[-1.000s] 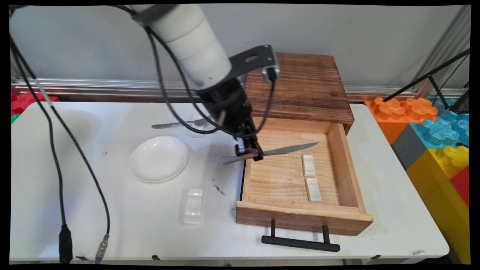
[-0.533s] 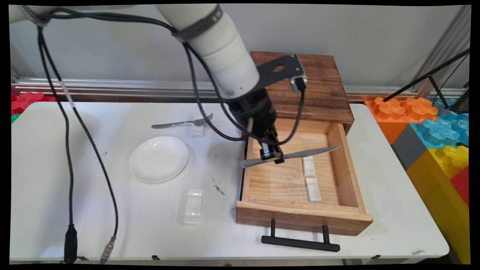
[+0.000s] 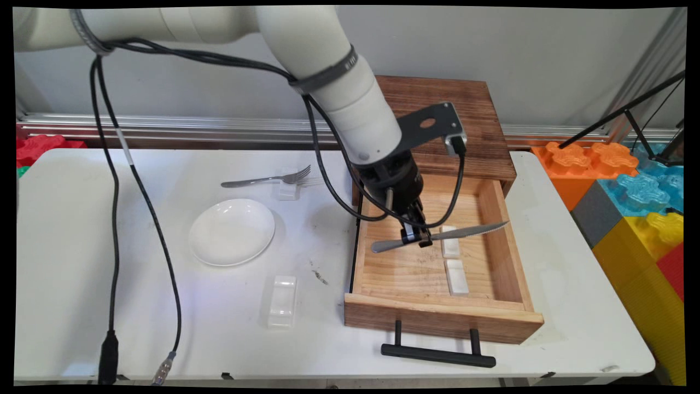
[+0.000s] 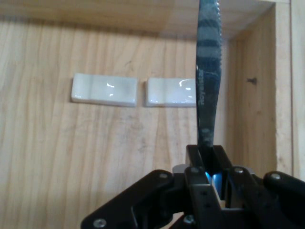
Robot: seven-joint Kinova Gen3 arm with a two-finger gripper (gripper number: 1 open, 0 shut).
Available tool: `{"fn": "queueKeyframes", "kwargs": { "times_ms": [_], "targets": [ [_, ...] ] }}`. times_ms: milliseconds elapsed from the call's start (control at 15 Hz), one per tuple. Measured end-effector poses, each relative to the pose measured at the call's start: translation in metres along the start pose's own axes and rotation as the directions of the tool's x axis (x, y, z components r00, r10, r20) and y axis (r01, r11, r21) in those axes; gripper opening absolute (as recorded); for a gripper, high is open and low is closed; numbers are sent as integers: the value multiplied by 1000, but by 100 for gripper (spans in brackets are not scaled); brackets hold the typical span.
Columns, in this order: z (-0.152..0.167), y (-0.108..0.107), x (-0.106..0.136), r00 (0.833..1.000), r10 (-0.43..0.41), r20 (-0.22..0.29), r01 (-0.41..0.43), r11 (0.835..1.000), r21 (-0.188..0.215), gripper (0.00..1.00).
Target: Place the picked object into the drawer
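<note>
- Main view is showing the gripper (image 3: 419, 239) clamping a knife (image 3: 441, 236) near its middle and holding it above the open wooden drawer (image 3: 495, 323).
- Its long axis is running across the drawer, blade tip toward the drawer's right wall, crossing over the farther rest (image 3: 450, 241).
- Counting: one knife, two white rests inside the drawer, two more outside it to its left, one fork (image 3: 266, 178), one plate (image 3: 232, 231).

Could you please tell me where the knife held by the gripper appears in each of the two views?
Main view: the knife lies level over the open drawer, right of centre.
Hand view: it rises from the gripper up the picture's right-centre.
Shared landmark: the two white rests on the drawer floor.
</note>
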Motion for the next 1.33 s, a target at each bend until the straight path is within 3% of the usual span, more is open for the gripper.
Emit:
{"fn": "queueKeyframes", "kwargs": {
  "times_ms": [667, 1333],
  "targets": [
    [50, -6, -12, 1000, 9, -22, -9, 1000, -2, 0],
    [78, -6, -32, 1000, 12, -16, -12, 1000, -11, 0]
  ]
}}
